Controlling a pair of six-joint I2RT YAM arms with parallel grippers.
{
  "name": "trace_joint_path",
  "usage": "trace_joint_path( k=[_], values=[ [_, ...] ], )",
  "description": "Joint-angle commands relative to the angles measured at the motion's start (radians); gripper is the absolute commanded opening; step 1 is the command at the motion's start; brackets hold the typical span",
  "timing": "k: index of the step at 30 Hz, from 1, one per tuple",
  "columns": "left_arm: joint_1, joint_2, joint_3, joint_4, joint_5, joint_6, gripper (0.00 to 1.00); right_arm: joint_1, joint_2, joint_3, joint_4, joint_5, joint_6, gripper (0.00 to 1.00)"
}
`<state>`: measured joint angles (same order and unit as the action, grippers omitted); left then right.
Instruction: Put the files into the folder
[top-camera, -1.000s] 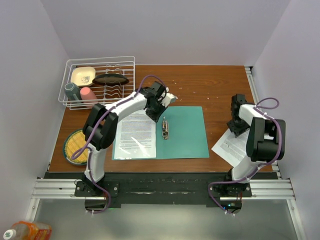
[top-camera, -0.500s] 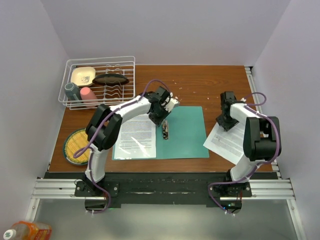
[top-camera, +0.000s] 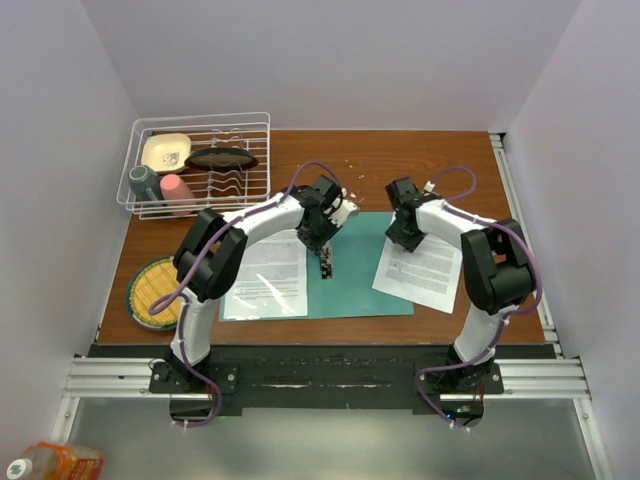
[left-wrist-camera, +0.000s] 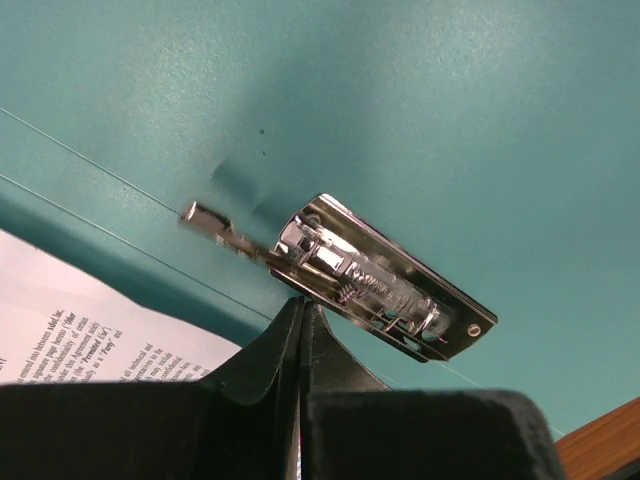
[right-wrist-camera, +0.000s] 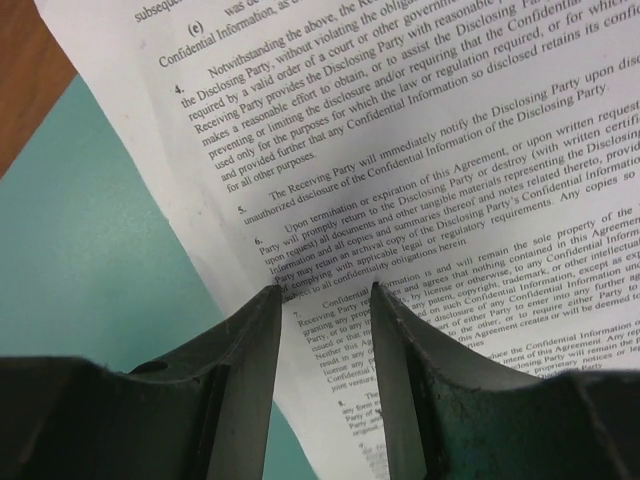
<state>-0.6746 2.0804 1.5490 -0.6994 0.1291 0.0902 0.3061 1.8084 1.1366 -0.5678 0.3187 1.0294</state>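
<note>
The teal folder (top-camera: 355, 290) lies open on the table, with its metal clip (top-camera: 327, 265) at the spine. One printed sheet (top-camera: 265, 278) rests on its left half. A second sheet (top-camera: 422, 272) lies slanted, partly over the right half and partly on bare wood. My right gripper (top-camera: 403, 232) stands open with both fingertips down on this sheet's upper left corner area (right-wrist-camera: 450, 150), the folder (right-wrist-camera: 100, 260) showing beside it. My left gripper (top-camera: 322, 243) is shut and empty, its tip (left-wrist-camera: 300, 302) against the clip (left-wrist-camera: 385, 285) on the folder (left-wrist-camera: 400, 120).
A white wire dish rack (top-camera: 200, 165) with cups, a bowl and a dark dish stands at the back left. A yellow round plate (top-camera: 155, 290) lies at the left edge. Walls close in on three sides.
My right gripper has swept left, dragging the second sheet from the table's right edge onto the folder's right half. My left gripper has shifted slightly right and down to the clip.
</note>
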Motion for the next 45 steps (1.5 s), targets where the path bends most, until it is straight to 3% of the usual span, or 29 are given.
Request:
trace_joint_path(
  k=[1,15,28,32,40,43,45],
  values=[
    [-0.002,0.003,0.0,0.018,-0.005,0.003,0.03,0.1,0.068,0.009,-0.001,-0.115,0.012,0.43],
    [-0.003,0.01,0.002,0.018,-0.002,-0.001,0.03,0.286,-0.034,0.068,0.019,0.0,-0.143,0.43],
    [-0.003,0.0,-0.004,0.012,-0.003,-0.004,0.02,0.353,-0.026,-0.015,0.189,-0.167,-0.247,0.42],
    [-0.002,-0.005,-0.015,0.018,-0.002,-0.006,0.02,0.358,-0.177,-0.072,0.261,-0.199,-0.304,0.44],
    [0.006,-0.002,-0.003,0.005,0.01,-0.01,0.02,0.292,-0.431,-0.05,0.195,-0.106,-0.354,0.5],
    [0.006,-0.002,-0.004,0.005,0.015,-0.009,0.02,0.17,-0.516,-0.133,0.175,-0.076,-0.304,0.49],
    [0.006,0.0,-0.004,0.003,0.015,-0.01,0.02,0.021,-0.527,-0.184,0.163,-0.121,-0.267,0.49]
  ],
)
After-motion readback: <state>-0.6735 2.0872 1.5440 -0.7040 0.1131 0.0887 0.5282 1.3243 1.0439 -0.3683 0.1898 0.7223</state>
